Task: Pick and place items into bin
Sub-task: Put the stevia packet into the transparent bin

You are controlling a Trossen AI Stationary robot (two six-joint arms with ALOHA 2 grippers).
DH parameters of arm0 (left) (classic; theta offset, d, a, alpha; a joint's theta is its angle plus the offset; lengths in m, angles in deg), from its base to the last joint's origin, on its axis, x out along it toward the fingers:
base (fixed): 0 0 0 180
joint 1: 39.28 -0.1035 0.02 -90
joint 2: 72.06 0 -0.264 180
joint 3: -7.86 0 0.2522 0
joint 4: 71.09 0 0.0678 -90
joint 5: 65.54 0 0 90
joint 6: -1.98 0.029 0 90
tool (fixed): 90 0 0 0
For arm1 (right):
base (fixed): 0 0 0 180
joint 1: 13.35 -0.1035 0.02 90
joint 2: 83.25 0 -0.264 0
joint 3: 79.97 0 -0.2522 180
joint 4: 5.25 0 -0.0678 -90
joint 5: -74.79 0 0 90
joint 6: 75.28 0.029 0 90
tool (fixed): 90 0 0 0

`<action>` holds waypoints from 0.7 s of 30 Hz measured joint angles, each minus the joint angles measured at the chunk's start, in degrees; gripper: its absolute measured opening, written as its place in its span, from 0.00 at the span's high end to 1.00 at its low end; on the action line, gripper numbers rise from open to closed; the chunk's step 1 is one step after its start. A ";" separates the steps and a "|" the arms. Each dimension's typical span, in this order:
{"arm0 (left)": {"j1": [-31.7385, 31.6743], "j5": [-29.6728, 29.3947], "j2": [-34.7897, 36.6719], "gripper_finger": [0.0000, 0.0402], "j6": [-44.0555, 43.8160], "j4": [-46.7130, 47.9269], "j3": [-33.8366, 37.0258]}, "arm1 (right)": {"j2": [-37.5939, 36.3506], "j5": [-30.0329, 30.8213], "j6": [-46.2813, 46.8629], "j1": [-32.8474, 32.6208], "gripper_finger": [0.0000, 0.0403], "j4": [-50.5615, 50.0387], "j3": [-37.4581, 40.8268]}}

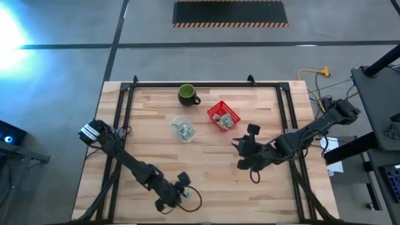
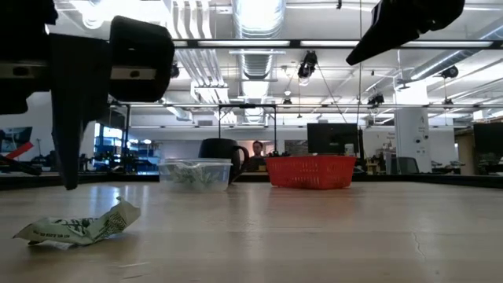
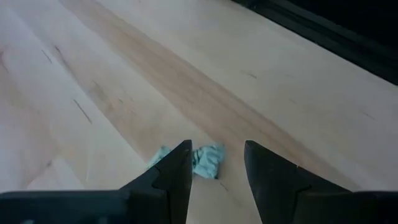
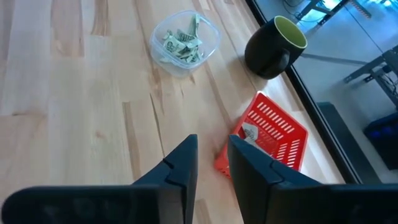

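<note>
Left gripper (image 3: 216, 163): your jaws stand apart, low over the wrapper (image 3: 200, 161) at bottom centre
Wrapper feel: likely light, soft, crumpled; pinch its bunched middle
Right gripper (image 4: 211, 162): narrow gap, empty
Red bin (image 1: 223, 116): upper centre, already holding pieces

On the worktop (image 1: 150, 131), the mug (image 1: 187, 94) stands at the far edge. Nearer, the tub (image 1: 184, 129) of wrappers (image 1: 185, 131) lies left of the basket (image 1: 223, 116). One wrapper (image 1: 185, 194) lies by the near edge.

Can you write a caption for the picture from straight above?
Left gripper hovers open over a crumpled wrapper; right gripper waits near the red basket.
</note>
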 joint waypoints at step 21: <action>-2.11 1.44 -3.65 0.68 -0.22 -0.23 -0.99 | 0.00 -0.35 0.02 0.01 0.83 0.04 0.09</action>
